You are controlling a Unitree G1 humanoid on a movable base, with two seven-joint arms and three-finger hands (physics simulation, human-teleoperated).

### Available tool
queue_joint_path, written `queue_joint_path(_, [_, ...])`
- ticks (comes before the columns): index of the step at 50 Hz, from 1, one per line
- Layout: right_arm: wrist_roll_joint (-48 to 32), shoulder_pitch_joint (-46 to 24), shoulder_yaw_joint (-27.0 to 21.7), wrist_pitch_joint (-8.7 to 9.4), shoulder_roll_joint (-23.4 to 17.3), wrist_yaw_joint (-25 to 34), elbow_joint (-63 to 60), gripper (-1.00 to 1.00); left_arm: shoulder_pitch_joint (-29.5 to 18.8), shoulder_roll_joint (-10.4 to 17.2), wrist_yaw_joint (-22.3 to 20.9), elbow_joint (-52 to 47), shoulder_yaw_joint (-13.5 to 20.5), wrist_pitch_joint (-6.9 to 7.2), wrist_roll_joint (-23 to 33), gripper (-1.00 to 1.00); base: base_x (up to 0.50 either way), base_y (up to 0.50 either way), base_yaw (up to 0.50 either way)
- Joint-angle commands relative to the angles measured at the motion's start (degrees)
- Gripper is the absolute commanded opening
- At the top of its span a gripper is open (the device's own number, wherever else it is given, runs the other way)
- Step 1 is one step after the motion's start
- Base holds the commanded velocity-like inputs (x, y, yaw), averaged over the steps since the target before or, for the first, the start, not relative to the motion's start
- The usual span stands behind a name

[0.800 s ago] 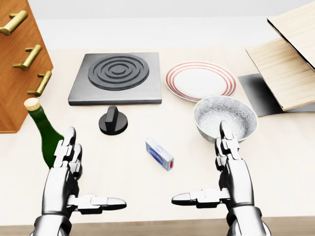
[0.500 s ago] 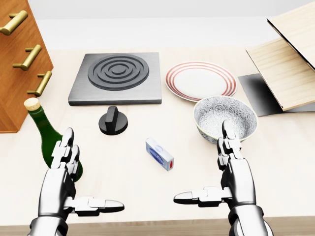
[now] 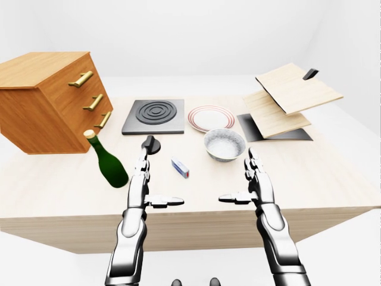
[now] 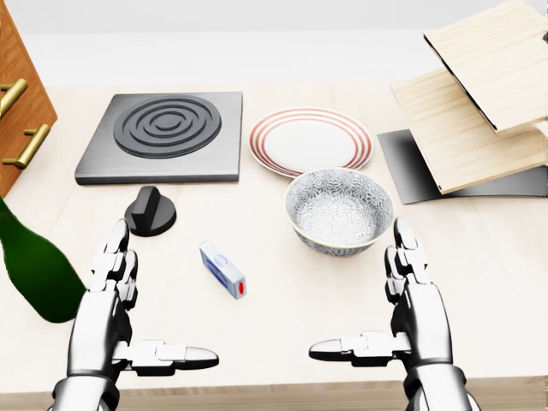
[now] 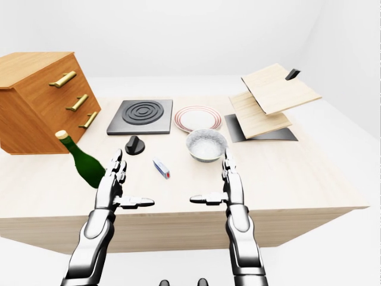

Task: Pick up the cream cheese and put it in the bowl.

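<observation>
Between the two hands, a bit up from them in the head view: cream cheese [image 4: 223, 269], lying flat on the desk [image 4: 282, 317], closer to the left hand [image 4: 120, 317] than the right hand [image 4: 402, 321]. Nothing touching it. Both hands released, fingers straight up, thumbs pointing inward toward each other, holding nothing, hovering low near the desk's bottom edge. Just above the right hand, slightly to its left: patterned bowl [image 4: 339, 211], sitting upright. Beyond that, a red-ringed plate [image 4: 310, 140]. Above the left hand: black knob [image 4: 151, 211], then the dark burner plate [image 4: 163, 137] further up. Left of the left hand: green bottle [image 4: 34, 272], tilted. Wooden drawer cabinet [image 3: 47, 98] off at far left, stacked wooden boards [image 4: 479, 103] up and right of the right hand.
</observation>
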Motion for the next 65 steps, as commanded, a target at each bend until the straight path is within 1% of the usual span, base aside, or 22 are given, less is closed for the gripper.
queue_joint_path(1, [-1.05, 1.55, 0.49, -0.08, 0.01, 0.41, -1.17, 1.0, 0.06, 0.05, -0.08, 0.56, 0.14, -0.54, 0.18, 1.0, 0.0, -0.28, 0.0])
queue_joint_path(4, [-1.3, 1.49, 0.5, -0.27, 0.03, 0.48, -0.84, 1.0, -0.03, 0.03, -0.16, 0.73, 0.12, -0.6, 0.1, 1.0, 0.0, -0.28, 0.0])
queue_joint_path(5, [-1.27, 1.45, 0.43, 0.04, 0.02, 0.54, -0.96, 1.0, 0.08, 0.05, -0.07, 0.76, 0.04, -0.67, 0.33, 1.0, 0.0, -0.28, 0.0])
queue_joint_path(10, [-1.13, 1.61, 0.28, 0.27, 0.0, 0.72, -1.34, 1.0, 0.48, 0.08, -0.29, 0.25, 0.13, -0.64, 0.16, 1.0, 0.0, -0.28, 0.0])
queue_joint_path(13, [-1.02, 2.07, 0.47, 0.66, 0.11, 1.03, -1.71, 1.0, 0.77, -0.01, -0.23, 0.58, -0.13, -1.25, 0.47, 1.0, 0.0, -0.24, 0.0])
queue_joint_path(18, [-0.77, 1.74, 0.15, 0.81, -0.01, 1.19, -1.23, 1.0, 0.85, -0.05, -0.25, 0.55, -0.26, -1.24, 0.6, 1.0, 0.0, -0.23, 0.0])
queue_joint_path(20, [-0.56, 1.35, -0.14, 1.43, -0.1, 1.17, -1.37, 1.0, 0.44, -0.02, -0.24, 1.25, -0.31, -1.21, 0.76, 1.0, 0.0, -0.21, 0.0])
queue_joint_path(22, [-0.62, 0.98, 0.0, 2.94, -0.15, 1.25, -2.57, 1.0, -0.76, 0.01, -0.41, 2.07, -0.03, -0.37, 0.31, 1.0, 0.0, -0.03, 0.0])
queue_joint_path(23, [-0.62, 0.98, 0.0, 2.99, -0.15, 1.26, -2.63, 1.0, -0.8, 0.01, -0.41, 2.1, -0.02, -0.35, 0.29, 1.0, 0.0, 0.0, 0.0])
queue_joint_path(24, [-0.58, 0.65, 0.07, 3.93, -0.11, 1.11, -4.53, 1.0, -1.96, 0.11, -0.84, 3.01, 0.01, 0.23, -0.02, 1.0, 0.0, 0.0, 0.0])
queue_joint_path(26, [0.03, 0.4, 0.38, 3.93, -0.04, 1.57, -9.21, 1.0, -4.23, 0.46, -0.26, 4.04, 0.51, 0.29, 0.45, 1.0, 0.0, 0.0, 0.0])
queue_joint_path(30, [-0.3, -1.8, 0.11, 3.93, -0.27, 0.81, -14.35, 1.0, -6.91, 1.01, -0.25, 1.32, 1.71, 0.29, -0.29, 1.0, 0.0, 0.0, 0.0])
queue_joint_path(34, [0.26, -4.6, -0.26, 3.93, -0.49, 0.57, -17.48, 1.0, -8.8, 1.51, 0.56, -1.66, 1.14, 0.29, 2.62, 1.0, 0.0, 0.0, 0.0])
queue_joint_path(35, [-0.23, -5.64, -0.21, 3.93, -0.71, 0.18, -18.39, 1.0, -9.76, 1.45, 0.18, -2.77, 1.29, 0.29, 2.39, 1.0, 0.0, 0.0, 0.0])
queue_joint_path(39, [-0.79, -7.12, -0.32, 3.93, -0.99, -0.01, -18.11, 1.0, -10.98, 1.55, -0.77, -5.27, 1.39, 0.29, 2.02, 1.0, 0.0, 0.0, 0.0])
queue_joint_path(41, [-1.07, -8.1, -0.51, 3.93, -1.15, -0.05, -16.65, 1.0, -11.74, 1.81, -1.03, -5.58, 0.49, 0.29, 3.55, 1.0, 0.0, 0.0, 0.0])
queue_joint_path(44, [-0.92, -8.92, -0.75, 3.93, -1.28, 0.29, -15.22, 1.0, -12.61, 1.43, -1.44, -6.63, 0.55, 0.29, 3.85, 1.0, 0.0, 0.0, 0.0])
queue_joint_path(45, [-0.28, -9.3, -1.01, 3.93, -1.27, 0.67, -14.45, 1.0, -12.62, 1.4, -1.49, -6.66, 0.58, 0.29, 3.88, 1.0, 0.0, 0.0, 0.0])
queue_joint_path(48, [0.68, -9.5, -1.2, 3.93, -1.35, 0.98, -13.26, 1.0, -12.35, 0.91, -2.52, -8.13, 1.44, 0.29, 0.61, 1.0, 0.0, 0.0, 0.0])
queue_joint_path(54, [0.78, -9.34, -1.04, 3.93, -1.5, 1.34, -12.67, 1.0, -11.44, 0.94, -2.13, -7.87, 0.9, 0.29, 0.03, 1.0, 0.0, 0.0, 0.0])
queue_joint_path(57, [1.15, -9.45, -1.63, 3.93, -1.72, 1.25, -12.97, 1.0, -11.88, 1.02, -1.8, -6.54, 0.38, 0.29, 0.77, 1.0, 0.23, 0.0, 0.0])
queue_joint_path(65, [0.77, -8.38, -1.43, 3.93, -1.74, 1.49, -13.08, 1.0, -11.32, 1.07, -1.89, -7.34, 0.75, 0.29, 0.45, 1.0, 0.29, 0.0, 0.0])
